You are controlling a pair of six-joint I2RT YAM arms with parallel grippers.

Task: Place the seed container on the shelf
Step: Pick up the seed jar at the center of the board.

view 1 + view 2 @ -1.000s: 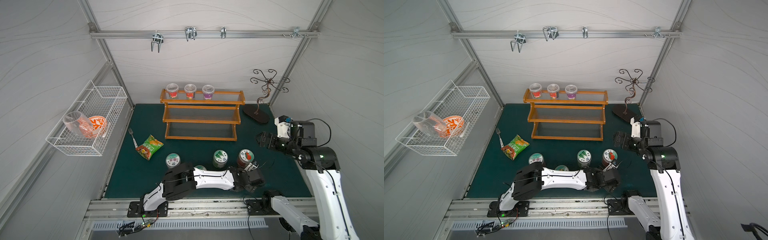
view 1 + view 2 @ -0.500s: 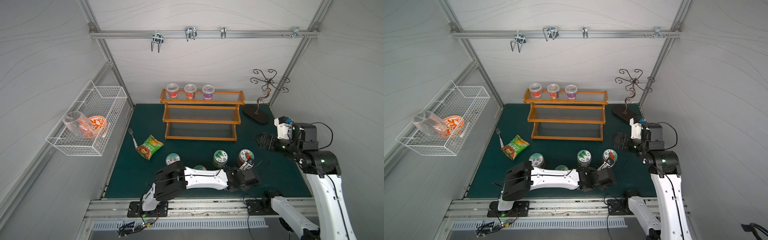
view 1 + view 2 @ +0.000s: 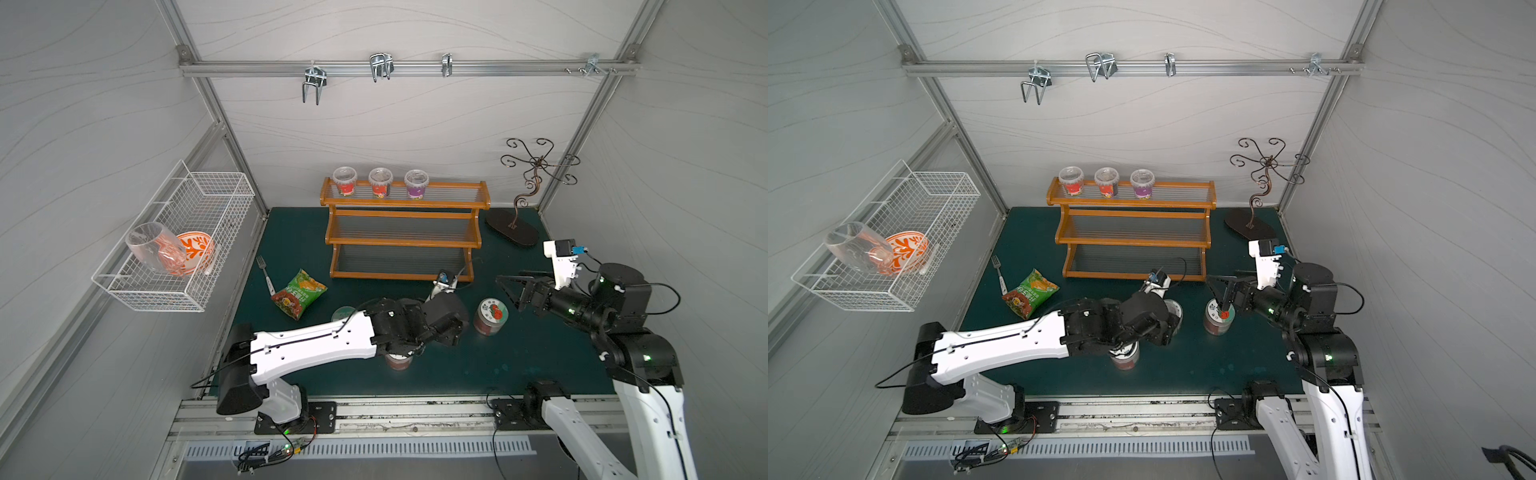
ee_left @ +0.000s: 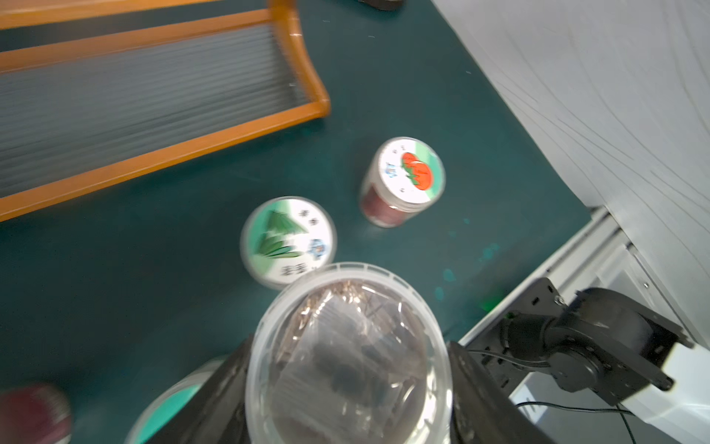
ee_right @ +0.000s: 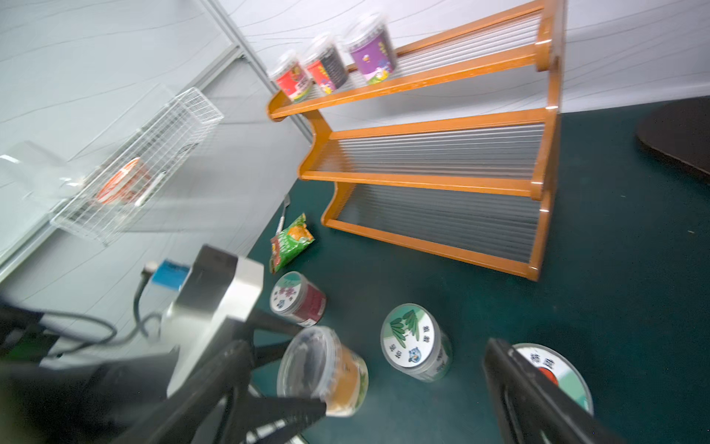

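Note:
The seed container (image 4: 347,357), a clear-lidded tub with an orange label (image 5: 322,371), sits tilted between the black fingers of my left gripper (image 4: 347,384), which is shut on its sides. In both top views the left wrist (image 3: 440,316) (image 3: 1142,311) hides it. The orange-brown shelf (image 3: 401,242) (image 3: 1133,241) (image 5: 422,180) stands at the back of the green mat, and its lowest rail (image 4: 153,157) is just beyond the held tub. My right gripper (image 3: 509,289) (image 3: 1219,291) hangs open and holds nothing, one finger (image 5: 515,384) over a tomato-lidded jar (image 3: 491,316).
Three cups (image 3: 380,183) stand on the shelf's top tier. A leaf-lidded jar (image 4: 288,240), a dark red jar (image 3: 399,360) and another jar (image 5: 297,300) stand on the mat. Snack bag (image 3: 298,293) and fork (image 3: 264,274) lie left. Wire basket (image 3: 178,232) is on the left wall and a metal stand (image 3: 513,224) at the back right.
My left gripper has closed on the seed container and drawn back to the left and toward the shelf with it. The right gripper has shifted slightly and stayed open.

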